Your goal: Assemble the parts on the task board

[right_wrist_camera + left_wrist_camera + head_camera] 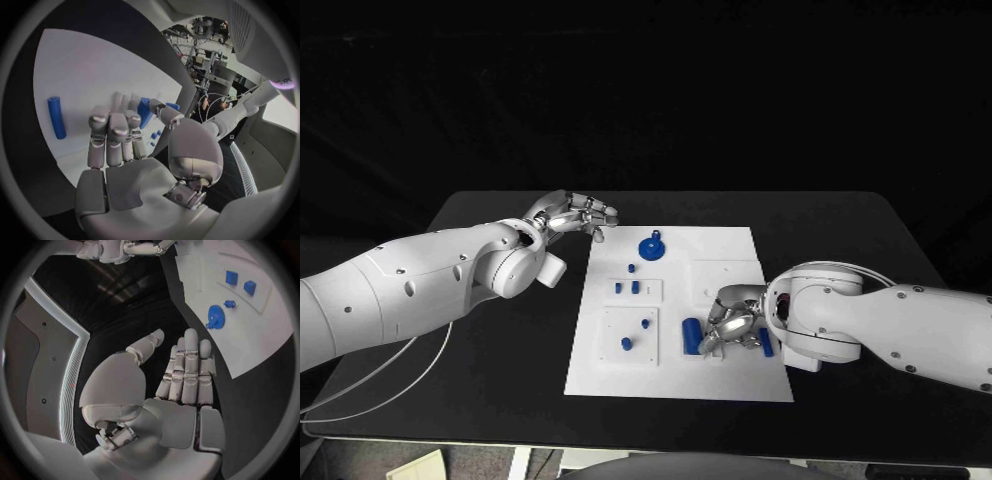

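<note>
Black worktop [502, 340], white task board [733, 380] in its middle, long side running away from the robot.

Left robot hand [574, 215] hovers off the task board's far left corner, over bare worktop, just beside the board edge. Fingers straight and side by side, thumb apart, nothing in it: released. Left wrist view shows the same hand [181, 375], palm bare, with the board's corner ahead of the fingertips.

Right robot hand [733, 322] hovers over the task board's near right part. Fingers curl toward the board; a blue part [145, 111] lies beyond its fingertips in the right wrist view, on the board below. Nothing is pinched between thumb and fingers; the hand is empty.

Parts on the task board: a round blue part with a stub [652, 246] at the far end, middle; also seen in the left wrist view [215, 317]. Two small blue blocks [627, 288] in a raised square on the board's left side. Two small blue pieces [636, 334] in the near left recess. A blue cylinder [689, 336] lies flat just left of the right robot hand, same one in the right wrist view [56, 116]. Another blue part [766, 344] on the hand's other side.
</note>
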{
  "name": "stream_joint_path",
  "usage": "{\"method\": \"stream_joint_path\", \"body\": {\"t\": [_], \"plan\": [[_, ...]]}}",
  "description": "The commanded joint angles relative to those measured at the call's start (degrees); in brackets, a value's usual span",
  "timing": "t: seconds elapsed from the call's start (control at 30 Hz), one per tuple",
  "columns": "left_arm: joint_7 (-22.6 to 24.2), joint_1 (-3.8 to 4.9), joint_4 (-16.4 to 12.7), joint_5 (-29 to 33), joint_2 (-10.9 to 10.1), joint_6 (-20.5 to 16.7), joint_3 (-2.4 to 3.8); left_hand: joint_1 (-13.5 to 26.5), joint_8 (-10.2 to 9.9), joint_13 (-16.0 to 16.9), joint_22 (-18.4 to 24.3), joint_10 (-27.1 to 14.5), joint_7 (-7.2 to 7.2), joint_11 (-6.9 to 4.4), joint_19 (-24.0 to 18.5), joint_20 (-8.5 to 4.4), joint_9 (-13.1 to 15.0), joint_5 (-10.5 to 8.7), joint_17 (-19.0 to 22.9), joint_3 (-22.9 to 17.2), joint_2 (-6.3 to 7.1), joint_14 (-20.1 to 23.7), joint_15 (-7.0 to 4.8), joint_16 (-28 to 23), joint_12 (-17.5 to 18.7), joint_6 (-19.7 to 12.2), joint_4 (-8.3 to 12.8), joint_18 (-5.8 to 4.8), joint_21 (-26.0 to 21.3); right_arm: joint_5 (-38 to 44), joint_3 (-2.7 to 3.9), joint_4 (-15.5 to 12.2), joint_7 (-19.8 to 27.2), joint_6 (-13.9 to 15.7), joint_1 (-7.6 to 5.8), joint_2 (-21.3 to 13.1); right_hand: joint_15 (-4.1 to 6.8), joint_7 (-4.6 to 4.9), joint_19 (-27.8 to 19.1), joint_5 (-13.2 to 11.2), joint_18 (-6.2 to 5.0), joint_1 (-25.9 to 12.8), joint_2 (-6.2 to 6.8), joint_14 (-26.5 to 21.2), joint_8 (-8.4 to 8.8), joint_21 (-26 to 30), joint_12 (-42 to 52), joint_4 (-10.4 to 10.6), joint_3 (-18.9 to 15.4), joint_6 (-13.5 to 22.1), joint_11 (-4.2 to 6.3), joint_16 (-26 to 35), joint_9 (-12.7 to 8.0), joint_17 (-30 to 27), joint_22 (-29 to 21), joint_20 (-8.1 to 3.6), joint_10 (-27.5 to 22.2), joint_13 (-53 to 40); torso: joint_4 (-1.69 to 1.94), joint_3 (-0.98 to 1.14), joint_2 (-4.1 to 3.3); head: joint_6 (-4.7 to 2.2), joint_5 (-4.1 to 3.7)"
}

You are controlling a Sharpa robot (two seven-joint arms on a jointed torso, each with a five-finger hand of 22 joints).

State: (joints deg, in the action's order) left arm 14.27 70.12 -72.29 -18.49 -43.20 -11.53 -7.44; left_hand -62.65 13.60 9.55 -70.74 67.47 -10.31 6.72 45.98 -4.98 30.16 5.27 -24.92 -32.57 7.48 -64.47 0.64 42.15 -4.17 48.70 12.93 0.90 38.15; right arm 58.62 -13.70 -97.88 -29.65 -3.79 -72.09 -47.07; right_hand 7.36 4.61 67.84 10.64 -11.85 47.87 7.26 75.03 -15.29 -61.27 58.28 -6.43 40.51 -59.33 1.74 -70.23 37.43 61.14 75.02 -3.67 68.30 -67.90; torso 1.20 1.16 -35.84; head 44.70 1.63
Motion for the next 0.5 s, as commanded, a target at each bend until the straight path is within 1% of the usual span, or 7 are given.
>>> {"method": "stream_joint_path", "body": {"t": [0.03, 0.27, 0.4, 0.47, 0.5], "plan": [[0.34, 0.03, -0.14, 0.35, 0.05, 0.69, 0.04, 0.39, 0.22, -0.07, -0.07, -0.17, 0.09, 0.08, 0.41, -0.05, -0.08, 0.18, -0.09, 0.1, -0.33, -0.41, -0.03, -0.3, 0.02, -0.25, -0.28, 1.18, -0.39, 1.03, 0.04, 0.33, -0.32, -1.51, -0.02, -0.13, 0.31, 0.07, -0.12, 0.83, -3.15, -0.73, -0.31, 0.06, 0.3, -0.23, -0.32, -0.6, 0.01, -0.64, -0.06, 0.38, -0.12, 0.07, 0.55, 0.49, 0.39, -0.11, -0.02, 0.03, 0.02, 0.03, -0.03], [0.29, 0.04, -0.18, 0.35, 0.0, 0.71, 0.04, 0.4, 0.23, -0.08, -0.09, -0.17, 0.1, 0.08, 0.41, -0.05, -0.08, 0.18, -0.13, 0.1, -0.34, -0.41, -0.03, -0.33, 0.01, -0.24, -0.29, 1.18, -0.41, 1.03, 0.03, 0.38, -0.2, -1.9, 0.14, -0.07, 0.3, 0.08, -0.12, 1.63, -3.15, -1.05, -0.34, 0.08, 0.39, -0.24, -0.36, -1.14, -0.03, -0.68, -0.06, 0.4, -0.14, 0.08, 0.55, 0.54, 0.4, -0.15, -0.04, 0.07, -0.01, 0.06, -0.02], [0.27, 0.04, -0.2, 0.35, -0.04, 0.7, 0.04, 0.4, 0.24, -0.08, -0.1, -0.16, 0.1, 0.08, 0.41, -0.05, -0.08, 0.18, -0.15, 0.1, -0.34, -0.41, -0.03, -0.35, 0.01, -0.23, -0.3, 1.18, -0.41, 0.98, 0.03, 0.36, -0.06, -1.91, 0.33, 0.14, 0.28, 0.1, -0.09, 1.85, -3.15, -1.49, -0.08, 0.09, 0.43, -0.26, -0.38, -1.36, -0.33, -0.72, -0.07, 0.42, -0.14, 0.09, 0.55, 0.6, 0.4, -0.17, -0.02, 0.06, -0.02, 0.07, 0.0], [0.27, 0.04, -0.21, 0.35, -0.04, 0.71, 0.04, 0.4, 0.25, -0.08, -0.11, -0.16, 0.11, 0.08, 0.41, -0.05, -0.08, 0.18, -0.16, 0.1, -0.33, -0.41, -0.03, -0.36, 0.01, -0.23, -0.3, 1.18, -0.42, 0.97, 0.03, 0.37, -0.01, -1.82, 0.4, 0.25, 0.27, 0.1, -0.08, 1.55, -3.15, -1.93, 0.19, 0.09, 0.47, -0.26, -0.4, -1.37, -0.63, -0.73, -0.08, 0.45, -0.15, 0.09, 0.53, 0.63, 0.4, -0.18, -0.02, 0.04, -0.01, 0.09, 0.02], [0.26, 0.04, -0.2, 0.35, -0.04, 0.72, 0.04, 0.4, 0.25, -0.08, -0.11, -0.16, 0.11, 0.08, 0.41, -0.05, -0.08, 0.18, -0.16, 0.1, -0.33, -0.42, -0.03, -0.36, 0.01, -0.23, -0.3, 1.18, -0.42, 0.96, 0.03, 0.38, 0.0, -1.74, 0.42, 0.27, 0.28, 0.09, -0.07, 0.84, -3.15, -2.2, 0.34, 0.1, 0.5, -0.24, -0.43, -1.34, -0.81, -0.76, -0.08, 0.47, -0.15, 0.09, 0.51, 0.64, 0.41, -0.19, -0.02, 0.03, 0.0, 0.09, 0.04]]}}
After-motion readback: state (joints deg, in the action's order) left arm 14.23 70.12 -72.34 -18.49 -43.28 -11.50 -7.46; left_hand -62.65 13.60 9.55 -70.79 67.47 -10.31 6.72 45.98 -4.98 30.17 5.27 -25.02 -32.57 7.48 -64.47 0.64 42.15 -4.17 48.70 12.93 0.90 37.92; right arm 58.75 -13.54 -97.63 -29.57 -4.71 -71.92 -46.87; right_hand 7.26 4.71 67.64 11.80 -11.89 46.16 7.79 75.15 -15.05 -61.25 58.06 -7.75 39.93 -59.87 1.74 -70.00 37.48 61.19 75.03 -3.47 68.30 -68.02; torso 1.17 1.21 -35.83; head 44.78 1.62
